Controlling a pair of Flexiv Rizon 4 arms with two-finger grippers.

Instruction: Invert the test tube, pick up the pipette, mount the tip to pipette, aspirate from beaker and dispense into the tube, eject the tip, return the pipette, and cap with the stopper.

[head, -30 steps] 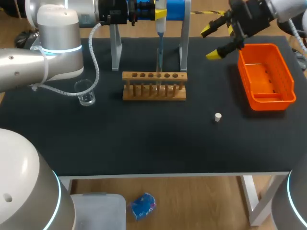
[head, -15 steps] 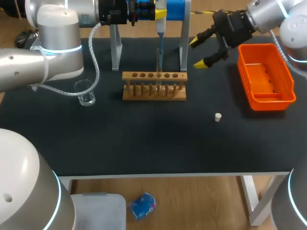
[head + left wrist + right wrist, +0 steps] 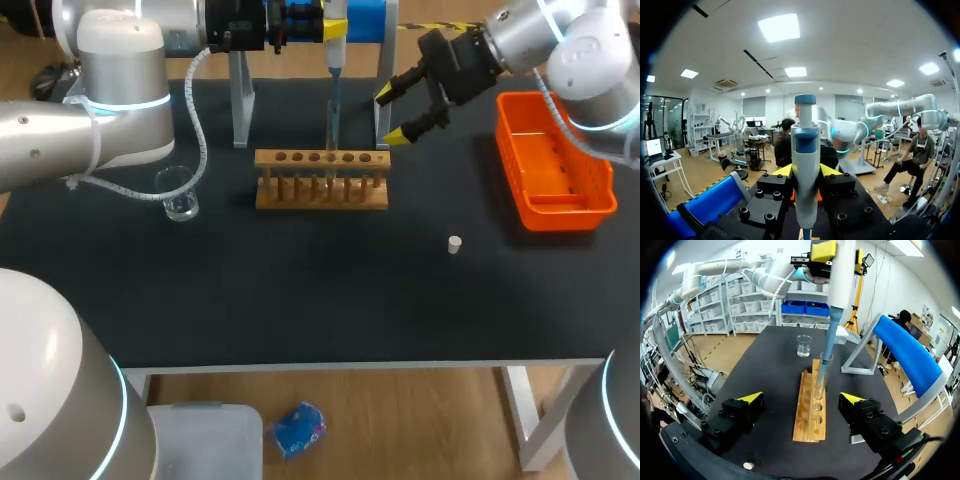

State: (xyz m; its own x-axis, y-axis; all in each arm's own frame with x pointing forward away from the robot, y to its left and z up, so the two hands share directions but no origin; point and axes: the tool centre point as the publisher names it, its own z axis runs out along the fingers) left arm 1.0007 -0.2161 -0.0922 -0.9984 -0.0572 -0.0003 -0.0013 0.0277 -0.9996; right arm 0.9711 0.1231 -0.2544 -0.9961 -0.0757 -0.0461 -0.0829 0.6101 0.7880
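Observation:
A white-and-blue pipette [image 3: 335, 50] hangs upright with my left gripper [image 3: 333, 25] shut on its body [image 3: 805, 165]. Its blue tip [image 3: 824, 357] reaches down into the mouth of a clear test tube [image 3: 821, 377], which stands upright in the wooden rack [image 3: 320, 182]. My right gripper [image 3: 393, 113] hovers open and empty just right of the rack, beside the stand leg; in its own view the gripper [image 3: 801, 399] looks along the rack [image 3: 810, 412]. A glass beaker [image 3: 178, 196] stands left of the rack. The small white stopper [image 3: 454, 244] lies on the black table in front, to the right.
An orange bin [image 3: 556, 190] sits at the table's right edge. The blue pipette stand [image 3: 368, 20] on grey legs [image 3: 240, 100] straddles the space behind the rack. In the right wrist view the beaker [image 3: 803, 345] stands beyond the rack.
My right gripper has moved left from above the orange bin to beside the rack, staying open. The left arm and pipette have not moved.

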